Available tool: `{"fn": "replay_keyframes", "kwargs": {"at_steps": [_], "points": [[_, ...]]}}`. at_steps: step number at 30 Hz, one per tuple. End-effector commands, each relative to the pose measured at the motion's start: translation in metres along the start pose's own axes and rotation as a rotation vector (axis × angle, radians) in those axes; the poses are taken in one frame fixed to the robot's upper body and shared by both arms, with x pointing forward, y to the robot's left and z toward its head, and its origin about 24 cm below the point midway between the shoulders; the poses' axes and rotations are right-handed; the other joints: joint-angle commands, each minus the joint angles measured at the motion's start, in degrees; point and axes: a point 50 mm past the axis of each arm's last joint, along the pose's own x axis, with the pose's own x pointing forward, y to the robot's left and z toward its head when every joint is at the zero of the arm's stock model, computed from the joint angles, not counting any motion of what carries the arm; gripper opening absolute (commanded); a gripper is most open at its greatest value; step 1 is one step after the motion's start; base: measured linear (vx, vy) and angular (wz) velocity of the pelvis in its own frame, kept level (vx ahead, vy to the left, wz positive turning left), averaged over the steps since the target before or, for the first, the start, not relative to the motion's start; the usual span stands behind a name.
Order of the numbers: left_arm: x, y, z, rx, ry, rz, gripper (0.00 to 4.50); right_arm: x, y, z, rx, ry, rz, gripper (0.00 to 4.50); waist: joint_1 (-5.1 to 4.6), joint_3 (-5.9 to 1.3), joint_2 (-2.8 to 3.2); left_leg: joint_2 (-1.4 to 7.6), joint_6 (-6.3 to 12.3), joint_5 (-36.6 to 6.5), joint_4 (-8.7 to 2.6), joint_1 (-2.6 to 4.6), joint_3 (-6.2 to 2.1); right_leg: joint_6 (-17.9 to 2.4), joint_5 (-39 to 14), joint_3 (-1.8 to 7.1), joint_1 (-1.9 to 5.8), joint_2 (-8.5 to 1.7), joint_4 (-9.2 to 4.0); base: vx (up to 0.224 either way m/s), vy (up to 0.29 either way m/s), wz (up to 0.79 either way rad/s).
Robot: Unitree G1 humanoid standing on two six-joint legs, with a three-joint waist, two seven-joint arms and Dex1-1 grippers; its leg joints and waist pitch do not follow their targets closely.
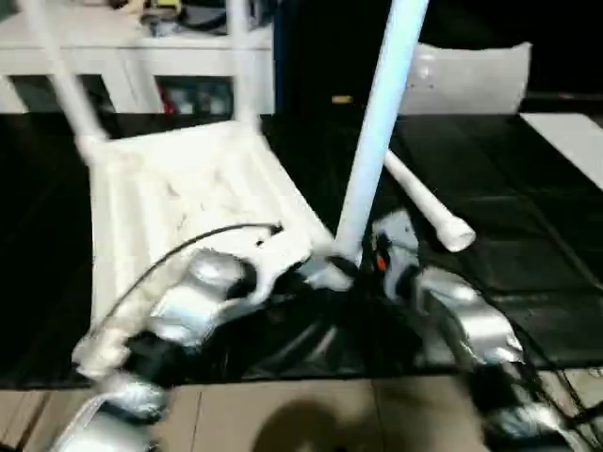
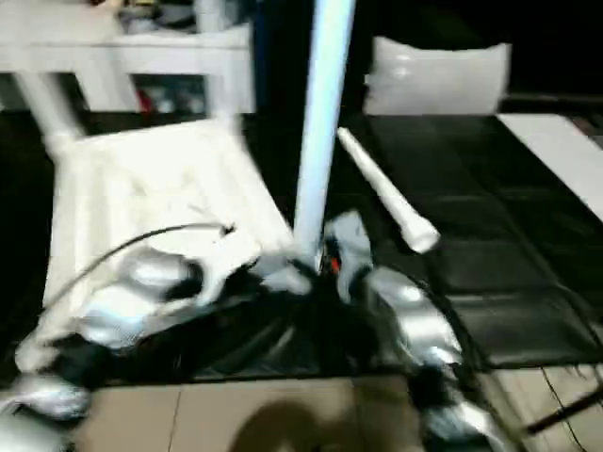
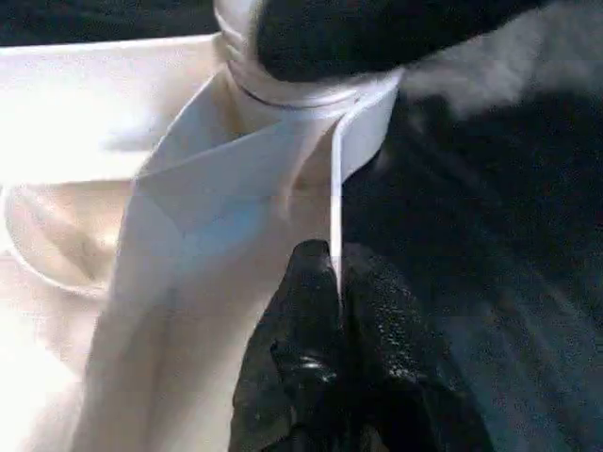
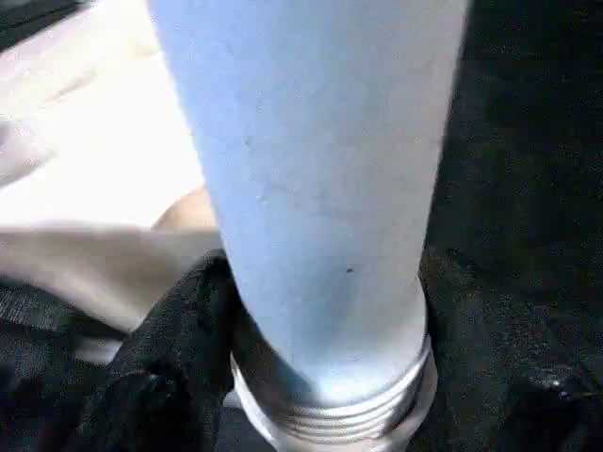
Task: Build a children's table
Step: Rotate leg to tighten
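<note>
The white tabletop [image 1: 188,198] lies upside down on the black mat. Two legs [image 1: 66,85] [image 1: 240,66] stand up from its far corners. A third leg [image 1: 377,141] rises tilted at the near right corner, its threaded end [image 4: 334,414] at the corner socket [image 3: 283,94]. My right gripper [image 1: 363,264] is closed around the base of this leg, one black finger [image 4: 179,330] pressed against it. At that same corner, my left gripper [image 3: 334,273] is shut on the tabletop's thin rim. One more leg [image 1: 429,207] lies loose on the mat to the right.
A white cabinet [image 1: 122,47] stands behind the tabletop. A grey-white cushion-like panel [image 1: 471,75] leans at the back right, and a flat white panel [image 1: 575,141] lies at the right edge. The black mat [image 1: 528,245] ends at beige floor tiles [image 1: 301,414] near me.
</note>
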Motion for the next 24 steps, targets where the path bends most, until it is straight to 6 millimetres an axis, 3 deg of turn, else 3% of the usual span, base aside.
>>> {"fn": "replay_keyframes", "kwargs": {"at_steps": [1, 2, 3, 4, 6, 7, 8, 9, 11, 13, 17, 19, 21, 23, 24], "points": [[0.015, -0.017, 0.039, 0.018, -0.118, -0.007, 0.00, 0.017, 0.026, -0.016, 0.070, 0.083, 0.011, 2.64, -0.68, -2.69, 0.43, 1.81, 1.23, -26.9, -4.01, 1.02, -1.78, -2.1, -38.3, -0.15, 1.71, -3.69, -7.15, 0.000, 0.000, 0.00], [0.018, -0.018, 0.043, 0.010, -0.126, 0.006, 0.00, 0.019, 0.027, -0.016, 0.083, 0.088, -0.007, 2.64, -1.27, -2.55, 1.11, 2.52, 0.92, -30.8, -4.44, 1.67, -2.31, -1.9, -36.1, -1.14, 1.84, -3.71, -7.42, 0.000, 0.000, 0.00], [0.019, -0.018, 0.047, 0.003, -0.134, 0.015, 0.00, 0.020, 0.028, -0.017, 0.095, 0.092, -0.022, 2.64, -1.67, -2.64, 1.02, 2.75, 0.82, -31.8, -4.75, 1.31, -2.61, -1.9, -34.2, -1.34, 2.41, -3.87, -7.21, 0.000, 0.000, 0.00], [0.020, -0.018, 0.048, 0.009, -0.137, 0.021, 0.00, 0.021, 0.028, -0.017, 0.107, 0.084, -0.017, 2.64, -1.82, -2.58, 1.82, 3.38, 0.36, -35.0, -5.55, 1.14, -3.17, -2.3, -30.9, -1.37, 3.06, -4.00, -6.52, 0.000, 0.000, 0.00], [0.021, -0.017, 0.050, 0.019, -0.138, 0.026, 0.00, 0.020, 0.028, -0.018, 0.102, 0.073, -0.026, 2.64, -2.34, -2.65, 1.41, 3.43, -0.08, -36.9, -5.84, 1.16, -3.17, -3.5, -27.4, -1.13, 3.18, -4.44, -6.09, 0.000, 0.000, 0.00], [0.021, -0.017, 0.050, 0.021, -0.135, 0.030, 0.00, 0.020, 0.028, -0.018, 0.099, 0.073, -0.029, 3.18, -2.34, -2.69, 1.12, 2.63, 0.03, -34.6, -5.19, 1.31, -2.70, -3.9, -29.7, -0.97, 2.67, -5.10, -6.58, 0.000, 0.000, 0.00], [0.021, -0.017, 0.050, 0.022, -0.133, 0.031, 0.00, 0.020, 0.028, -0.018, 0.098, 0.074, -0.030, 3.18, -2.29, -2.74, 0.94, 2.01, 0.57, -31.1, -4.57, 1.04, -2.39, -4.0, -32.4, -0.94, 2.56, -5.59, -6.97, 0.000, 0.000, 0.00], [0.021, -0.015, 0.049, 0.031, -0.126, 0.036, 0.00, 0.020, 0.029, -0.018, 0.105, 0.068, -0.026, 3.37, -2.23, -2.77, 0.91, 1.93, 0.93, -29.6, -4.47, 0.74, -2.35, -3.8, -33.3, -0.91, 2.69, -5.75, -7.02, 0.000, 0.000, 0.00], [0.021, -0.011, 0.047, 0.044, -0.108, 0.054, 0.00, 0.019, 0.028, -0.018, 0.109, 0.052, -0.032, 3.57, -2.12, -2.93, 1.26, 2.36, 1.42, -26.8, -4.74, 0.12, -2.56, -4.4, -31.3, -0.62, 2.92, -5.60, -6.58, 0.000, 0.000, 0.00], [0.021, -0.007, 0.044, 0.053, -0.091, 0.076, 0.00, 0.016, 0.025, -0.016, 0.090, 0.029, -0.049, 3.63, -2.06, -3.04, 1.38, 2.65, 1.41, -26.7, -4.96, 0.18, -2.59, -5.7, -27.9, -0.31, 2.85, -5.41, -6.07, 0.000, 0.000, 0.00], [0.020, 0.001, 0.040, 0.066, -0.070, 0.121, 0.00, 0.005, 0.012, -0.011, 0.037, -0.030, -0.108, 4.07, -1.40, -3.18, 1.10, 2.77, 2.05, -24.4, -5.06, -0.02, -2.20, -8.2, -23.3, 0.36, 3.02, -5.41, -5.40, 0.000, 0.000, 0.00], [0.020, 0.004, 0.040, 0.066, -0.066, 0.135, 0.00, 0.001, 0.008, -0.010, 0.029, -0.041, -0.120, 4.20, -1.03, -3.15, 0.98, 2.67, 2.34, -23.7, -4.93, -0.02, -1.98, -8.2, -23.5, 0.53, 2.89, -5.35, -5.40, 0.000, 0.000, 0.00], [0.019, 0.007, 0.041, 0.017, -0.091, 0.128, 0.00, -0.017, -0.004, -0.006, 0.047, -0.080, -0.142, 4.44, -0.12, -3.28, 0.82, 2.65, 2.96, -21.6, -4.86, -0.07, -1.82, -7.5, -23.9, 0.69, 3.10, -5.30, -5.35, 0.000, 0.000, 0.00], [0.018, 0.005, 0.047, -0.053, -0.166, 0.082, 0.43, -0.030, -0.010, -0.004, 0.065, -0.112, -0.160, 4.50, 0.40, -3.66, 0.70, 2.88, 4.27, -17.1, -4.87, -1.04, -1.78, -8.4, -19.9, 0.90, 3.73, -5.36, -4.70, 0.000, 0.000, 0.00], [0.017, 0.005, 0.049, -0.066, -0.184, 0.073, 0.54, -0.033, -0.011, -0.004, 0.067, -0.118, -0.164, 4.50, 0.65, -4.03, 0.69, 2.95, 4.55, -15.7, -4.69, -1.01, -1.77, -8.8, -18.5, 0.96, 3.62, -5.41, -4.46, 0.000, 0.000, 0.00]]}}
